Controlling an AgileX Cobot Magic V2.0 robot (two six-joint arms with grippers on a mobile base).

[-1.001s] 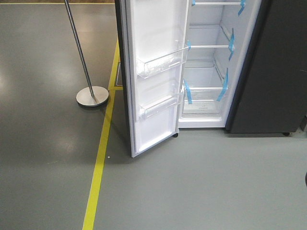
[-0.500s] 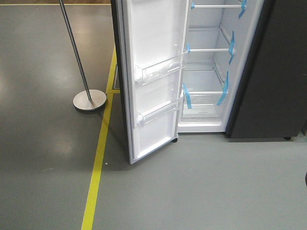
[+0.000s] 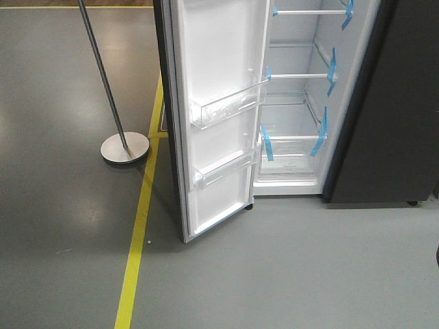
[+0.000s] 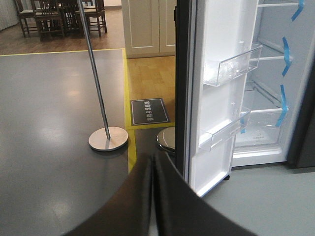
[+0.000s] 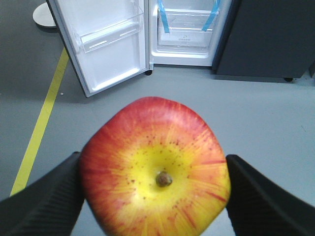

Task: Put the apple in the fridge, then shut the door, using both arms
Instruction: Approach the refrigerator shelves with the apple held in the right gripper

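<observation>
The apple (image 5: 155,172), red with a yellow centre and stem dimple, fills the lower right wrist view. My right gripper (image 5: 154,184) is shut on it, with one black finger (image 5: 49,201) on each side. Beyond it stands the fridge (image 5: 184,29), white inside with blue tape strips, and its door (image 5: 106,44) swung wide open. The front view shows the fridge (image 3: 295,116) and the door (image 3: 219,116) with clear shelf bins; neither arm appears there. My left gripper (image 4: 152,164) is shut on nothing, hanging in front of the door's (image 4: 219,98) outer edge.
A chrome barrier post (image 3: 125,147) with a round base stands left of the door. A yellow floor line (image 3: 137,253) runs past the door's foot. A dark grey cabinet (image 3: 391,103) adjoins the fridge on the right. A dark floor sign (image 4: 147,110) lies behind the door.
In the front view the fridge, door and post have slid down and slightly left, so my viewpoint has come a little nearer to the fridge.
</observation>
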